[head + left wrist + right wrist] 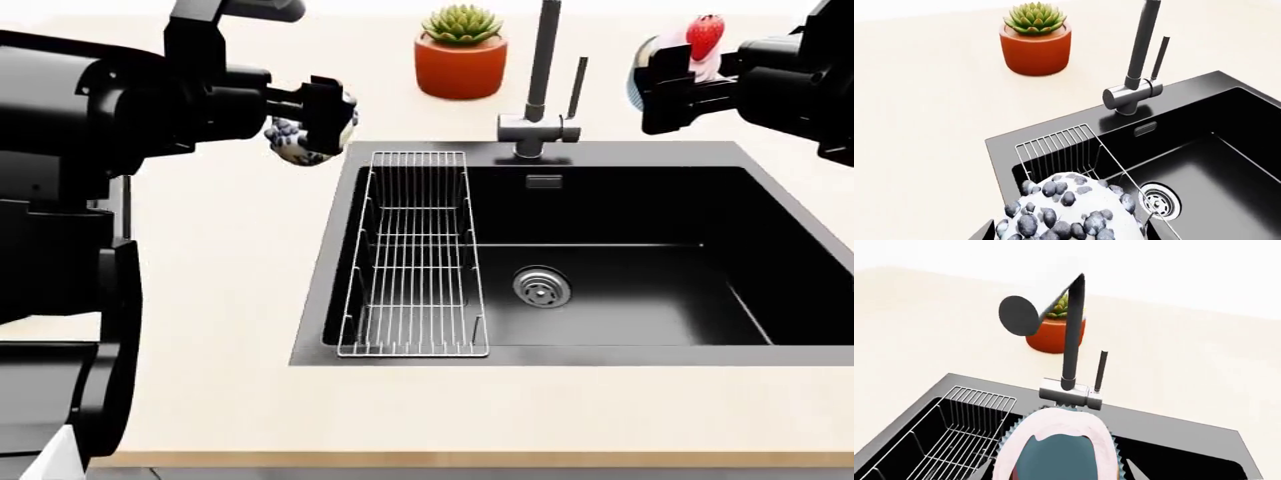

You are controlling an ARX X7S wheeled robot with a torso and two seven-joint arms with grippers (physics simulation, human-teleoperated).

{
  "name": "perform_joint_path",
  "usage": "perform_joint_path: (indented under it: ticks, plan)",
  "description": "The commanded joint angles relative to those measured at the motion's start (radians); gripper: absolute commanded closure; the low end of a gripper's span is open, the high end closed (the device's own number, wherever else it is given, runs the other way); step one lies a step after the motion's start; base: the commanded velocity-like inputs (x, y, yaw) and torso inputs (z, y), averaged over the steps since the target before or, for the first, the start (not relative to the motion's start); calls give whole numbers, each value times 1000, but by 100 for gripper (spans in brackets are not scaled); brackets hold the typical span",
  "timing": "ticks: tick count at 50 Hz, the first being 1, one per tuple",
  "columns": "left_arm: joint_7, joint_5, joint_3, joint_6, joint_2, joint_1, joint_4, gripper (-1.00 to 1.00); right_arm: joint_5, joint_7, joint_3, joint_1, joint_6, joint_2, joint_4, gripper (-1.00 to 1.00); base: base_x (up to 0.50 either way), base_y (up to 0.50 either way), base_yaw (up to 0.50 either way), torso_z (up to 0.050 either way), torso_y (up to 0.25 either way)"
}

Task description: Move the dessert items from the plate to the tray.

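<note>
left gripper (320,112): closed on blueberry dessert, 10 o'clock of sink (787,215)
right gripper (667,85): clamped on cupcake (694,45), 1 o'clock of sink

Blueberry dessert & cupcake (1057,450) cut off at wrist-view edges.

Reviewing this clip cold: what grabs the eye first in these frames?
Both arms hang raised over the counter, each carrying a dessert: the left gripper holds the blueberry-studded dessert left of the black sink, the right gripper holds the strawberry cupcake beyond its far right corner. Between them stand the faucet and potted succulent; a wire rack fills the sink's left side.
</note>
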Motion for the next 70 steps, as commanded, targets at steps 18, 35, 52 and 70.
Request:
perform_joint_path:
  ticks: [18,35,52,70]
  plan:
    - [-19,-14,-5,10,0,-6,-13,100,-15,-23,2,-7,-13,0,2,100,0,500,0,0,0]
    - [-23,-20,-4,9,0,-17,-20,100,-16,-26,2,-3,-16,-1,8,100,0,500,0,0,0]
    - [-29,-25,-1,15,2,-22,-28,100,-13,-25,4,-10,-23,0,4,100,0,500,0,0,0]
    - [-34,-32,-1,9,-3,-30,-28,100,-13,-28,4,-5,-23,-3,7,100,-1,500,0,1,0]
